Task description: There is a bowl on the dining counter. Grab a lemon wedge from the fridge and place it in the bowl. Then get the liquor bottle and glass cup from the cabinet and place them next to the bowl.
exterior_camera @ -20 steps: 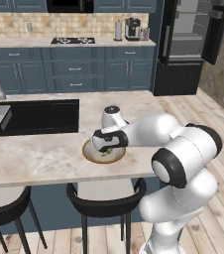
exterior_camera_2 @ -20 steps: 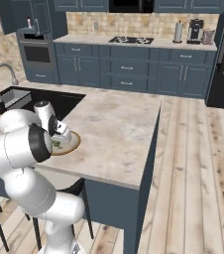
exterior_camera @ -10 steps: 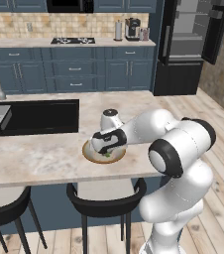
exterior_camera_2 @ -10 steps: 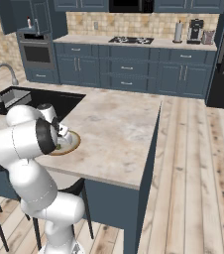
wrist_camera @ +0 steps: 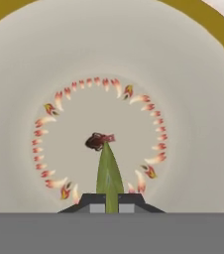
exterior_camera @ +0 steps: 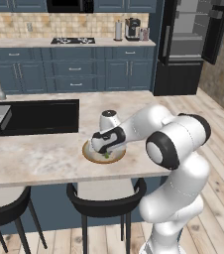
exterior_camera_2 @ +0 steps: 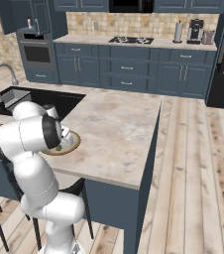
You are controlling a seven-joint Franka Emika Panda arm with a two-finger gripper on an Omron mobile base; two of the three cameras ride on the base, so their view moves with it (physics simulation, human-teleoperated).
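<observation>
Shallow cream bowl [exterior_camera: 90, 153] w/ mustard-yellow rim sits upright on the marble dining counter [exterior_camera: 34, 158], near its front edge. Inside, a ring of small red-orange flame marks. Thin green lemon wedge [wrist_camera: 108, 173] stands edge-on over the bowl's centre.

The dining counter [exterior_camera: 39, 158] (pale marble) bears the bowl [exterior_camera: 90, 154].

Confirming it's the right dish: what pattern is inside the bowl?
A ring of small red-and-yellow flame-like marks on the off-white bowl, mustard rim; clearest in the hand view.

Hand [wrist_camera: 111, 198] clamped on lemon wedge [wrist_camera: 108, 173], right above bowl [wrist_camera: 193, 99] btm.
</observation>
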